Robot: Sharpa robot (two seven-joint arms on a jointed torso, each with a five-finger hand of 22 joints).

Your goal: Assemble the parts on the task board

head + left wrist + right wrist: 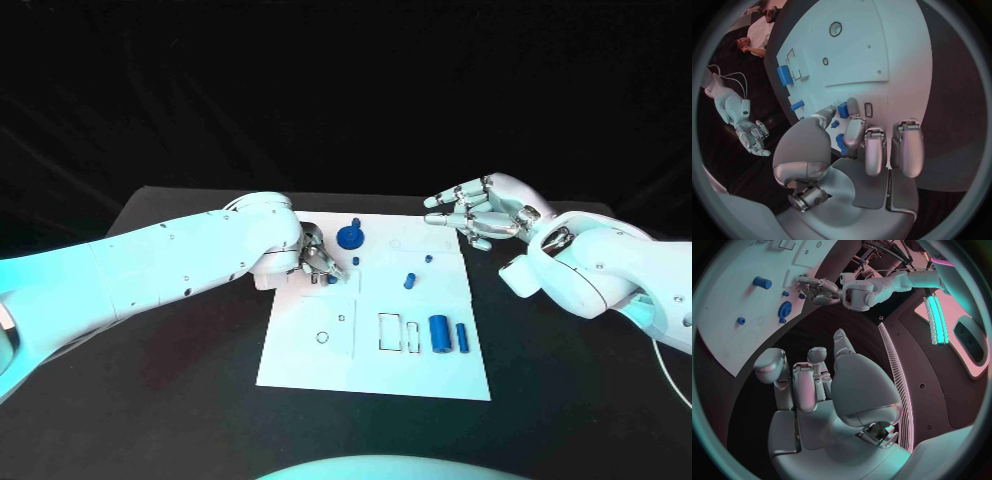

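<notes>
**A:** Head view first, from my left: what is your left hand (310,257) doing at the edge of the task board (369,375)?

**B:** It is down on the board's far-left part, fingers (856,134) curled in around a small blue part (332,279). In the left wrist view a blue piece (841,144) sits right against my fingertips, pinched as far as I can judge, and another small blue block (843,109) lies just beyond them. I take it I'm low there because the piece belongs in a seat on that side.

**A:** And the middle of the board?

**B:** A round blue part (351,237) stands near the far edge, and small pegs (411,280) lie toward the centre. Two longer blue pieces (438,335) lie side by side next to an outlined slot, probably waiting their turn.

**A:** Your right hand (482,213)?

**B:** Held above the surface (173,410) just off the board's far right corner, fingers loosely spread, gripping nothing. I'd say it's parked clear so my left has room.
</notes>
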